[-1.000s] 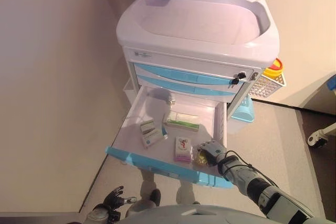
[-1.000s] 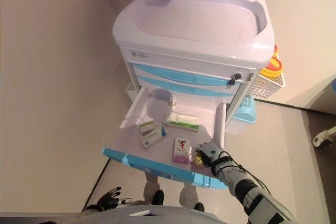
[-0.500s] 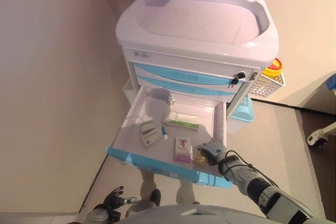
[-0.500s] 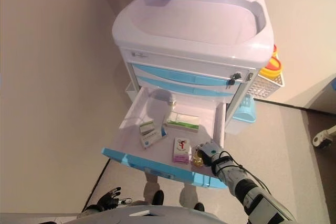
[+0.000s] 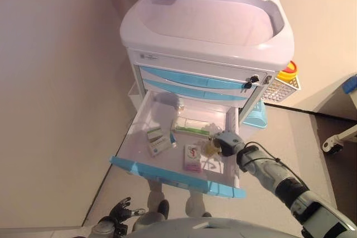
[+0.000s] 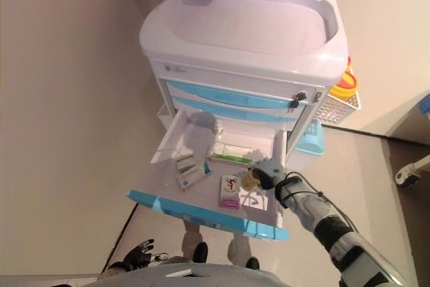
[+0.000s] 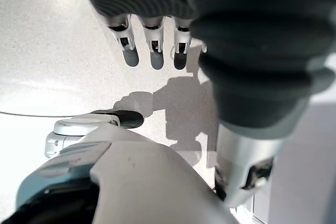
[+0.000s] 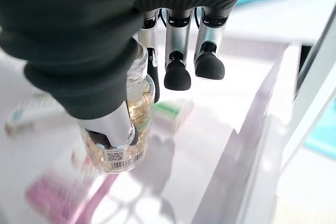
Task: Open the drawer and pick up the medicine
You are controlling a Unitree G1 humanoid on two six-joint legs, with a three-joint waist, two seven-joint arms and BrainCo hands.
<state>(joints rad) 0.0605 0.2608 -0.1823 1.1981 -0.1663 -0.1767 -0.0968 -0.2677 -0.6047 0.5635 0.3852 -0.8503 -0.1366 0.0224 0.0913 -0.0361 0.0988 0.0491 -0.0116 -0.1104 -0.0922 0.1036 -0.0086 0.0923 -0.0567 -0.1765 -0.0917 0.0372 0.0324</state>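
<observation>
The cart's bottom drawer (image 5: 167, 171) stands pulled open, white inside with a light blue front. My right hand (image 5: 227, 142) is shut on a small clear medicine bottle (image 8: 126, 124) of yellow capsules and holds it above the drawer's right side; the bottle also shows in the left eye view (image 5: 211, 148). In the drawer lie a pink box (image 5: 192, 158), a blue and white box (image 5: 160, 147), a small green box (image 5: 154, 134) and a long white and green box (image 5: 191, 127). My left hand (image 5: 120, 210) hangs low near the floor, fingers relaxed.
The white medical cart (image 5: 206, 26) has two shut blue drawers (image 5: 189, 82) above the open one and a key in its lock (image 5: 249, 82). A white basket with a yellow container (image 5: 284, 85) hangs on its right side. A wall stands to the left.
My right hand has lifted the bottle off the drawer's front right floor and carried it up and back over the drawer. The camera has shifted slightly.
</observation>
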